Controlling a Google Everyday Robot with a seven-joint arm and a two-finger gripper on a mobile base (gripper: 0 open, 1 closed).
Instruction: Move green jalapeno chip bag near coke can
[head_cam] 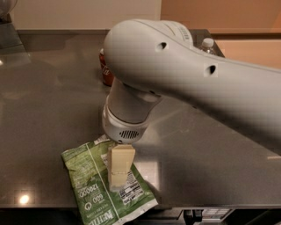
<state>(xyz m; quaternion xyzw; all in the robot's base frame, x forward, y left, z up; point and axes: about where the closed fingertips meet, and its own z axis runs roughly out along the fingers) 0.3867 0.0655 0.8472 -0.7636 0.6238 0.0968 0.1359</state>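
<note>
The green jalapeno chip bag (94, 184) lies flat on the dark table near its front edge, white label panel facing up. My gripper (117, 182) hangs down at a slight tilt from the big white arm (184, 79) and its cream fingers (119, 167) reach the middle of the bag. The coke can (105, 70) stands further back on the table, mostly hidden behind the arm; only a red sliver shows.
A clear plastic water bottle (207, 44) stands at the back right, only its cap showing past the arm. The dark table (44, 114) ends in a front edge that the bag's near end hangs over. A glass object (6, 6) sits at the far back left corner.
</note>
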